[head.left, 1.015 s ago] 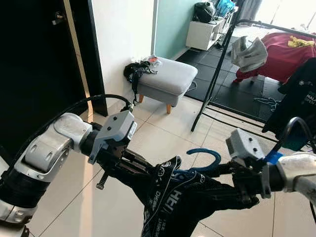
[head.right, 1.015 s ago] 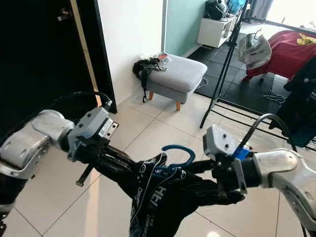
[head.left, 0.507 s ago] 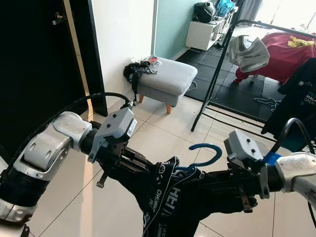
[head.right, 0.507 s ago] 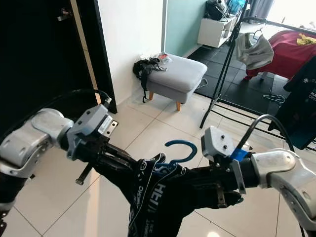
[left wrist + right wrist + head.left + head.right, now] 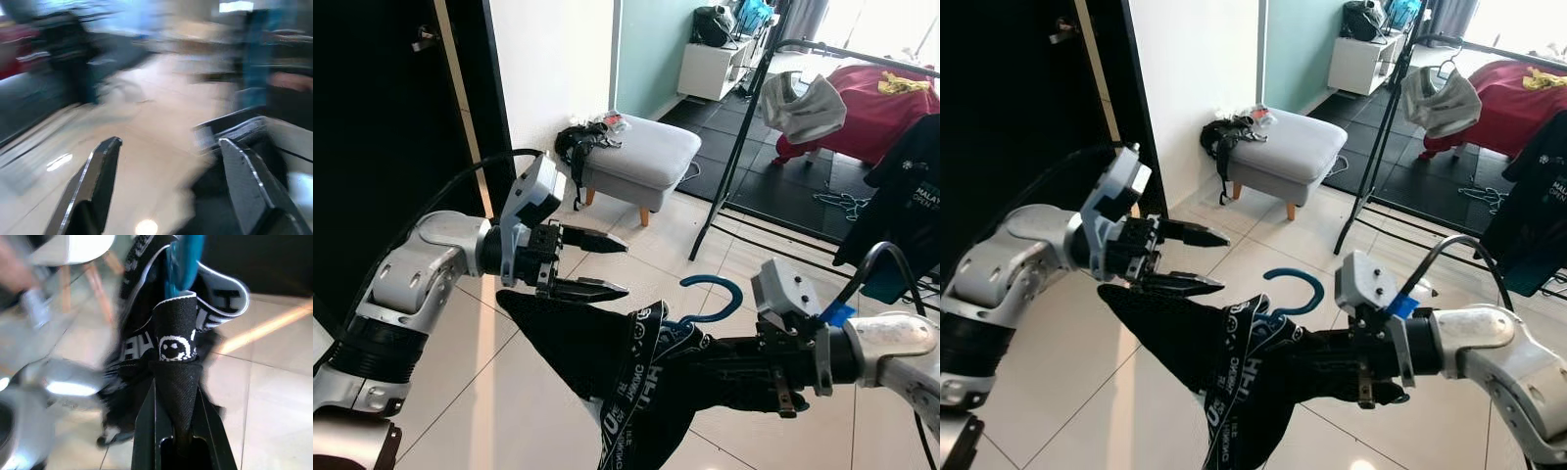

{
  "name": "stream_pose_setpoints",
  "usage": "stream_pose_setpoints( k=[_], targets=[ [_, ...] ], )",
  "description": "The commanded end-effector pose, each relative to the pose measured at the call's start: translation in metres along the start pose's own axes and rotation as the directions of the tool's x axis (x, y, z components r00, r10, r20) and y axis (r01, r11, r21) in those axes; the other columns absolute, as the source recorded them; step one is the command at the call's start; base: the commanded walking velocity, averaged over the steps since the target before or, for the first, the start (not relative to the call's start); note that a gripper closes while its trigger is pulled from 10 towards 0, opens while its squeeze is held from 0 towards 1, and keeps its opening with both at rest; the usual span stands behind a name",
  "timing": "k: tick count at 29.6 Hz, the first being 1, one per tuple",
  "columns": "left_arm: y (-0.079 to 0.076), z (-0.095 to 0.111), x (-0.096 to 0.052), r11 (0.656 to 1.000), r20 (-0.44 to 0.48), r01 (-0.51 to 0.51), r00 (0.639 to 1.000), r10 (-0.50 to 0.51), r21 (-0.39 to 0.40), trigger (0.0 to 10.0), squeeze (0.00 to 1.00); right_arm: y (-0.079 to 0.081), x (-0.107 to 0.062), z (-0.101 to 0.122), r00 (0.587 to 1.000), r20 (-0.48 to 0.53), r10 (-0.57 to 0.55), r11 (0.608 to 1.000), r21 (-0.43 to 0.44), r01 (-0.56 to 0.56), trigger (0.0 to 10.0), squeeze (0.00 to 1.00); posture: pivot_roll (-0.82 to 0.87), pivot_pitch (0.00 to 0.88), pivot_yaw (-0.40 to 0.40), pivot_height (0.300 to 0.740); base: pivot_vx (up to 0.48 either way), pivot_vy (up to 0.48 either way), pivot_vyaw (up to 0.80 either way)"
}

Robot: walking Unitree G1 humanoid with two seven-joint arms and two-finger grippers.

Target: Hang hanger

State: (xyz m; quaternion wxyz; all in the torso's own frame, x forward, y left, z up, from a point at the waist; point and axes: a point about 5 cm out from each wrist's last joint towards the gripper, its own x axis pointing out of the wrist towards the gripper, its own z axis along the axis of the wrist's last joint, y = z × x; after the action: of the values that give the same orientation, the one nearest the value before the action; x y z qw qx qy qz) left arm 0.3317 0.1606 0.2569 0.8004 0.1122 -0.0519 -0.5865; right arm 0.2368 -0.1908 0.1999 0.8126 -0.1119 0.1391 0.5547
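The blue hanger (image 5: 713, 299) shows its hook alone; its shoulders lie buried inside the black garment (image 5: 636, 367), whose lower folds are cut off by the picture's bottom edge. The right gripper (image 5: 175, 443) has its fingertips wrapped in that cloth, so the exact grip on the hanger cannot be made out. The left wrist view is smeared by motion: the floor (image 5: 146, 127) and the dark shapes beyond it are too blurred to identify. The clothes rack (image 5: 744, 127) is cut off at the top edge, and lettering on the garment's band is partly folded away.
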Motion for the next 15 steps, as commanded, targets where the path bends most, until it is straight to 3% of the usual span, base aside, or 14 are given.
stream_pose_setpoints(
  k=[1, 2, 3, 4, 6, 7, 8, 9, 10, 12, 13, 14, 15],
  targets=[
    [0.012, -0.011, -0.01, 0.99, -0.027, -0.143, 0.989, 0.142, -0.015, 10.0, 1.0, -0.014, -0.01, -0.011, 0.988, -0.03, -0.149, 0.988, 0.044, 0.15, 0.0, 0.0, -0.04, 0.035, -0.048, 0.74, 0.0, 0.0, 0.0],
    [0.022, -0.026, -0.017, 0.947, -0.055, -0.316, 0.948, 0.313, -0.058, 10.0, 1.0, -0.031, -0.018, -0.025, 0.941, -0.048, -0.335, 0.937, 0.091, 0.338, 0.0, 0.0, -0.04, 0.037, -0.052, 0.74, 0.0, 0.0, 0.0],
    [0.022, -0.026, -0.017, 0.947, -0.055, -0.316, 0.948, 0.313, -0.058, 10.0, 1.0, -0.031, -0.018, -0.025, 0.941, -0.048, -0.335, 0.937, 0.091, 0.338, 0.0, 0.0, -0.04, 0.037, -0.052, 0.74, 0.0, 0.0, 0.0],
    [0.026, -0.046, -0.022, 0.869, -0.09, -0.481, 0.876, 0.473, -0.113, 10.0, 0.0, -0.048, -0.028, -0.04, 0.834, -0.078, -0.546, 0.814, 0.186, 0.55, 0.0, 0.0, -0.04, 0.036, -0.053, 0.74, 0.0, 0.0, 0.0],
    [0.019, -0.079, -0.027, 0.752, -0.173, -0.642, 0.766, 0.619, -0.15, 10.0, 0.0, -0.06, -0.04, -0.063, 0.653, -0.133, -0.745, 0.597, 0.301, 0.743, 0.0, 0.0, -0.05, 0.038, -0.054, 0.74, 0.0, 0.0, 0.0],
    [0.019, -0.079, -0.027, 0.752, -0.173, -0.642, 0.766, 0.619, -0.15, 10.0, 0.0, -0.06, -0.04, -0.063, 0.653, -0.133, -0.745, 0.597, 0.301, 0.743, 0.0, 0.0, -0.05, 0.038, -0.054, 0.74, 0.0, 0.0, 0.0],
    [0.006, -0.098, -0.028, 0.695, -0.215, -0.696, 0.718, 0.662, -0.181, 10.0, 0.0, -0.059, -0.043, -0.07, 0.574, -0.12, -0.81, 0.502, 0.364, 0.785, 10.0, 0.0, -0.06, 0.041, -0.055, 0.74, 0.0, 0.0, 0.0],
    [-0.004, -0.11, -0.029, 0.648, -0.248, -0.735, 0.678, 0.692, -0.202, 10.0, 0.0, -0.057, -0.045, -0.074, 0.509, -0.105, -0.855, 0.43, 0.405, 0.807, 10.0, 0.0, -0.06, 0.041, -0.055, 0.74, 0.0, 0.0, 0.0],
    [-0.004, -0.11, -0.029, 0.648, -0.248, -0.735, 0.678, 0.692, -0.202, 10.0, 0.0, -0.057, -0.045, -0.074, 0.509, -0.105, -0.855, 0.43, 0.405, 0.807, 10.0, 0.0, -0.06, 0.041, -0.055, 0.74, 0.0, 0.0, 0.0],
    [-0.029, -0.122, -0.03, 0.519, -0.277, -0.808, 0.585, 0.762, -0.278, 10.0, 0.0, -0.049, -0.051, -0.086, 0.344, -0.128, -0.93, 0.239, 0.499, 0.833, 10.0, 0.0, -0.06, 0.04, -0.065, 0.74, 0.0, 0.0, 0.0],
    [-0.029, -0.122, -0.03, 0.519, -0.277, -0.808, 0.585, 0.762, -0.278, 10.0, 0.0, -0.049, -0.051, -0.086, 0.344, -0.128, -0.93, 0.239, 0.499, 0.833, 10.0, 0.0, -0.06, 0.04, -0.065, 0.74, 0.0, 0.0, 0.0],
    [-0.041, -0.126, -0.029, 0.485, -0.294, -0.828, 0.555, 0.778, -0.282, 10.0, 0.0, -0.042, -0.052, -0.094, 0.284, -0.165, -0.945, 0.165, 0.508, 0.845, 10.0, 0.0, -0.06, 0.041, -0.067, 0.74, 0.0, 0.0, 0.0],
    [-0.059, -0.129, -0.023, 0.469, -0.308, -0.835, 0.545, 0.78, -0.288, 10.0, 0.0, -0.029, -0.049, -0.105, 0.251, -0.203, -0.946, 0.13, 0.475, 0.871, 10.0, 0.0, -0.05, 0.041, -0.066, 0.74, 0.0, 0.0, 0.0]
  ],
)
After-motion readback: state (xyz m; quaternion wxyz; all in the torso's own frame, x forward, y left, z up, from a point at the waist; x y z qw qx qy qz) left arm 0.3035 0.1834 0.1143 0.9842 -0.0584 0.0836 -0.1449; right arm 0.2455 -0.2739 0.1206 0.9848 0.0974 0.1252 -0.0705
